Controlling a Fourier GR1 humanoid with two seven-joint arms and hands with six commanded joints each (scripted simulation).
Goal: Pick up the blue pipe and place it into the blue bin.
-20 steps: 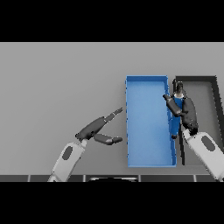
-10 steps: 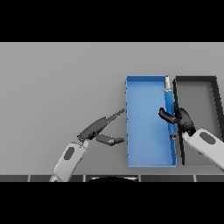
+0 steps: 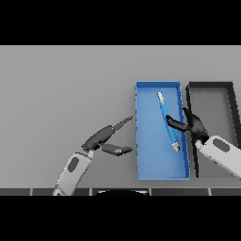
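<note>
The right hand [image 3: 194, 124] was at the right wall of the long blue rectangular bin [image 3: 141, 141], its dark fingers reaching left over the rim to the slim blue pipe with pale metal ends [image 3: 167, 121]. We judged the hand open, with only its thumb over the pipe's middle, though whether it touched the pipe we could not tell. The pipe was within the bin's outline, lying slantwise, its far end toward the middle of the bin and its near end close to the right wall. We could not tell whether it rested on the floor of the bin or hung just above it.

The left hand [image 3: 102, 139] was over the grey table [image 3: 61, 94], left of the bin, fingers straight and holding nothing.

We saw two risks. If the pipe was above the floor, it might still roll or bounce, with its near end striking the right wall. Also, drawing the hand back to the right with a finger hooked on the pipe could drag it over the rim toward the black tray [image 3: 233, 108] just beside the bin.
</note>
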